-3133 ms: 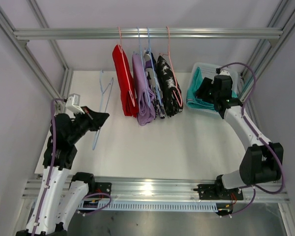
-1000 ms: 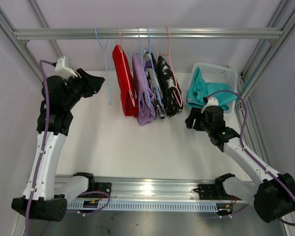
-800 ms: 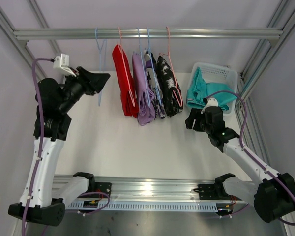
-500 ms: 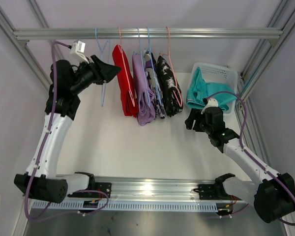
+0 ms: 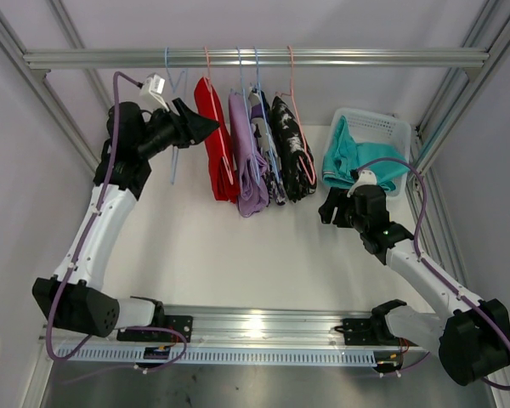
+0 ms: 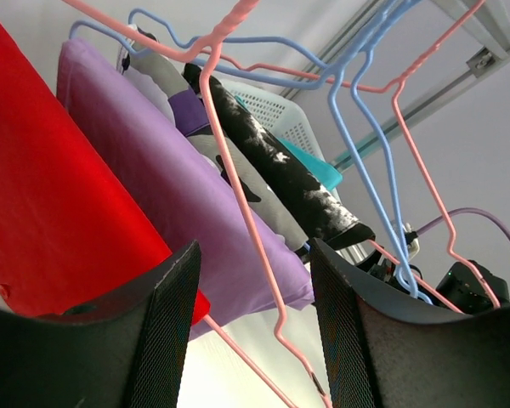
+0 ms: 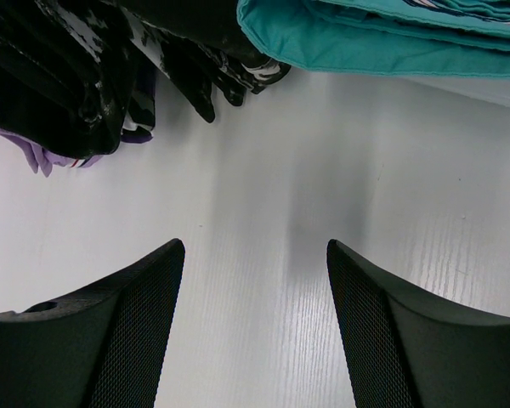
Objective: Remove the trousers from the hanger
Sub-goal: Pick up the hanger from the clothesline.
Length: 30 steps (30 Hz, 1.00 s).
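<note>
Left pincer (image 5: 202, 127) spread, raised beside red trousers (image 5: 214, 140). Pink hanger (image 6: 238, 195) wire runs between its fingers; contact unclear from this angle. Right pincer (image 5: 326, 209) spread, empty, low over table (image 5: 238, 246). Red trousers, lilac trousers (image 5: 246, 166), print trousers (image 5: 265, 153) and black-white trousers (image 5: 291, 149) hang from rail (image 5: 365, 57). Teal trousers (image 5: 344, 161) lie in basket (image 5: 387, 127).

Bright, even light, soft shadows; glare on front rail (image 5: 255, 321).

The right gripper (image 7: 253, 248), jaws apart, hangs over a white table (image 7: 263, 170); folded teal cloth trousers (image 7: 382, 34) upper right, black white-blotched cloth trousers (image 7: 59, 76) upper left.
</note>
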Tool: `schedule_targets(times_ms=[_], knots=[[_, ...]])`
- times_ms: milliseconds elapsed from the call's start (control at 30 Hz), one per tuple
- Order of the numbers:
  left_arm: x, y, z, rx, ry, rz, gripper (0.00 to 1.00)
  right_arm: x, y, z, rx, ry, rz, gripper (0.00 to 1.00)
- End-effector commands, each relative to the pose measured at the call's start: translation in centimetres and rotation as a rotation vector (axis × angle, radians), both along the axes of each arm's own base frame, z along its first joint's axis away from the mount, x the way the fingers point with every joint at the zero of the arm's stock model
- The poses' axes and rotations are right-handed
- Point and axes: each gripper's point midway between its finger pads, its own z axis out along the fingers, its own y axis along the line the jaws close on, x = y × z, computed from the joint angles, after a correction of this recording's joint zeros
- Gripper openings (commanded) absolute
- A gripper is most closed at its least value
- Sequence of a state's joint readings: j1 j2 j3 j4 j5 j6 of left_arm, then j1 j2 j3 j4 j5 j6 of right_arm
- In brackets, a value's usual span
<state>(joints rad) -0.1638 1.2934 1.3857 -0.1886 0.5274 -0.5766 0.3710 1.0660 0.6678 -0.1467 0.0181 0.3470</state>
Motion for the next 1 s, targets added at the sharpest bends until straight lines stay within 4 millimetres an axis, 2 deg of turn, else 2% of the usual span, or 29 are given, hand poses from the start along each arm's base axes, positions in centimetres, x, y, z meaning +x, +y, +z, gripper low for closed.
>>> schedule_targets(times_ms=[0,167,367,633,667,800,967], knots=[[0.8,-1.3,0.0,-0.013,-0.015,-0.029,0.58,0.5,0.2,0.7,0.019,-0.039,0.002,0.72],[2.0,-2.0,-1.5,-0.005,0.022,-0.024,0.58,0.6,0.3,0.4,0.019,-0.033,0.002,0.72],[2.7,-3.3,-1.8,-0.036,0.035,-0.039,0.58,0.6,0.3,0.3,0.016,-0.029,0.003,0.72],[2.9,-4.0,-0.6,-0.141,0.054,-0.047,0.44,0.4,0.9,0.2,0.031,-0.023,0.032,0.73],[3.0,-4.1,0.1,-0.158,0.028,-0.049,0.43,0.4,0.9,0.2,0.033,-0.022,0.035,0.73],[3.3,-4.1,0.4,-0.185,0.031,-0.041,0.37,0.4,1.0,0.2,0.034,-0.022,0.039,0.73],[3.4,-4.6,0.4,-0.231,0.047,-0.064,0.23,0.3,1.0,0.2,0.034,-0.020,0.037,0.73]])
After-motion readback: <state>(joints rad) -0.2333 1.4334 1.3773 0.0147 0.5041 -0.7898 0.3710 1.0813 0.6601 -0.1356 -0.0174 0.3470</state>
